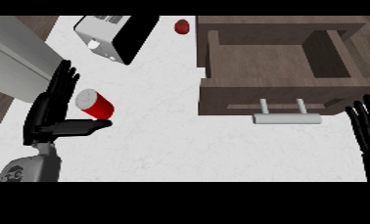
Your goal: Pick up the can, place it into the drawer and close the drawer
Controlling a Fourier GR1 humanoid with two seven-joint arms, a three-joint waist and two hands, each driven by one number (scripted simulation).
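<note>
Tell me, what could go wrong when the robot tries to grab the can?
The left hand is open beside the can, not curled round it, so the upright can might tip over when nudged. The open drawer sits far across the counter, so the can could slip on the way. The right hand rests near the handle.

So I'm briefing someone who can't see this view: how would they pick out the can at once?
Start at the white counter and go to its left side, left of the open wooden drawer. The can stands upright beside the left hand. It is a red cylinder with a grey lid, far bigger than the small red thing near the back.
</note>
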